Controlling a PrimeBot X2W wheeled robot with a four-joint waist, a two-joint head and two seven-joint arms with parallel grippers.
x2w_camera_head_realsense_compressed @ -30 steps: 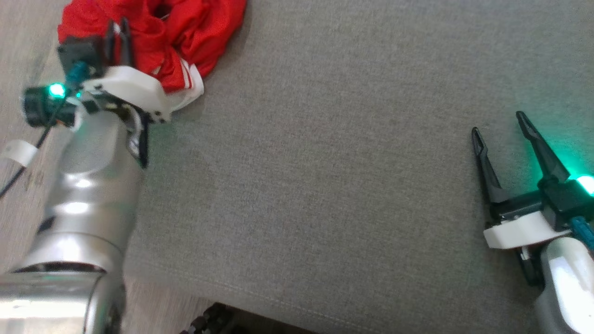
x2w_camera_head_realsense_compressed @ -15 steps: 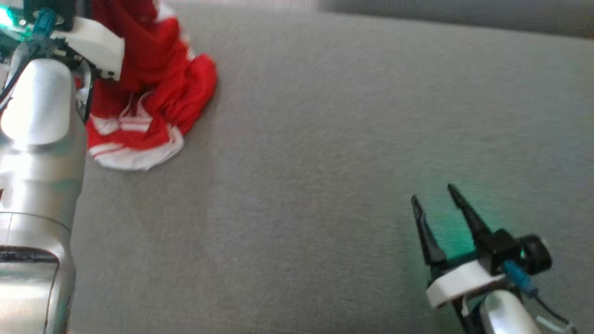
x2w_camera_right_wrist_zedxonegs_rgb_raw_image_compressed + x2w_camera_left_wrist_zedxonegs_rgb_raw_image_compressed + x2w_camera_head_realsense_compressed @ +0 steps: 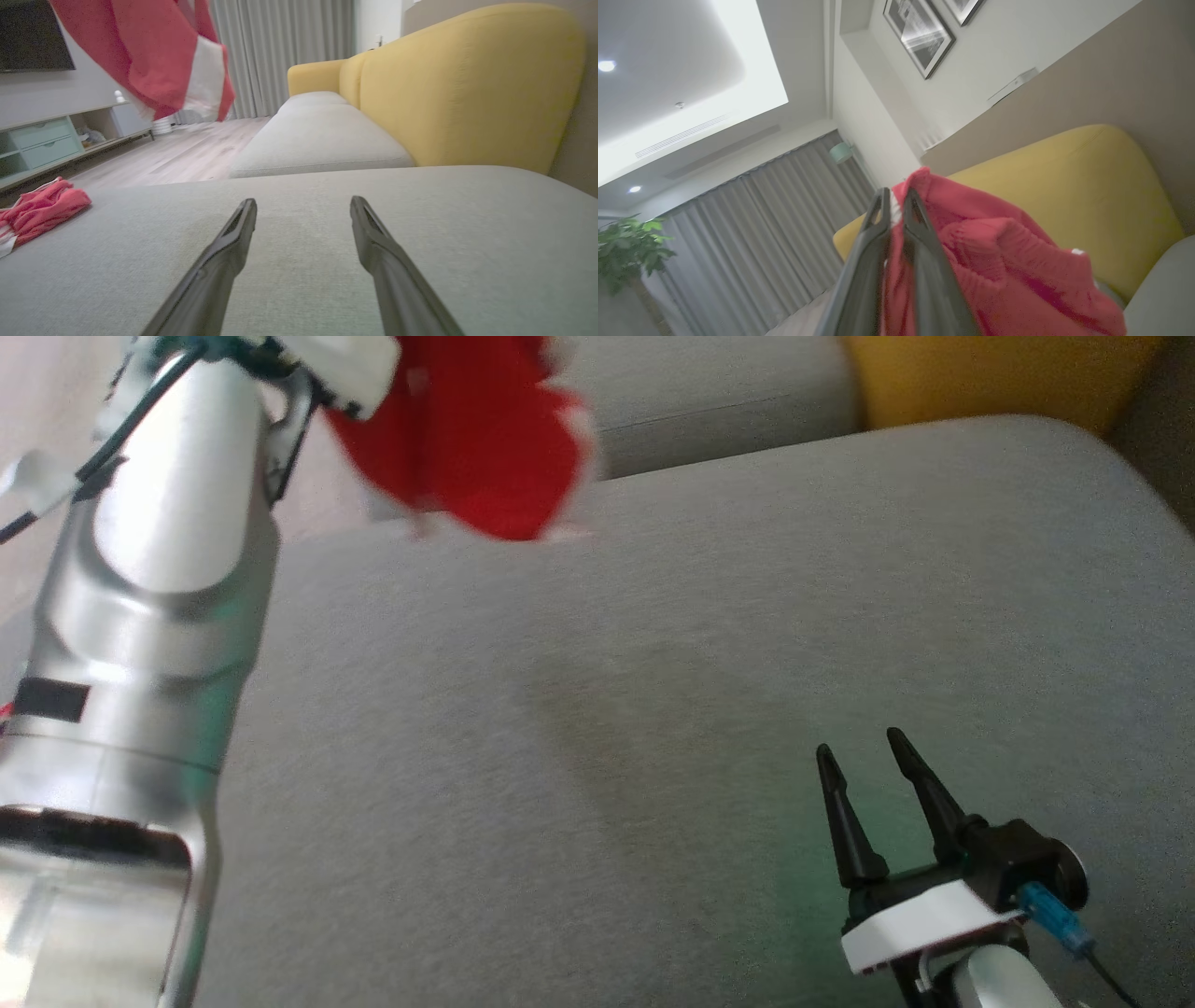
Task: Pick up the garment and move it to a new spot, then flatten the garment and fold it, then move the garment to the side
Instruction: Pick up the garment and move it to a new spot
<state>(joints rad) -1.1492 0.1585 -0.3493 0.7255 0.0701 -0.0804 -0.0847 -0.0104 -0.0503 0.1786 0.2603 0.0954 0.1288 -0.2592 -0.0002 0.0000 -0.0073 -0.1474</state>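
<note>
Gripping a red fabric garment with white trim (image 3: 994, 261) in the pinched-together left tool (image 3: 896, 193), hanging clear above the far left corner of the grey fabric sofa cushion (image 3: 653, 709) (blurred in the head view). Hovering the right tool (image 3: 858, 744), spread apart and empty, near the front right edge.

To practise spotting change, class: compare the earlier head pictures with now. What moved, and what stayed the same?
The left gripper, shut on the red garment, has raised it off the grey cushion, and it now hangs in the air. The head camera shifted too. The right gripper stays open, low over the cushion.
</note>
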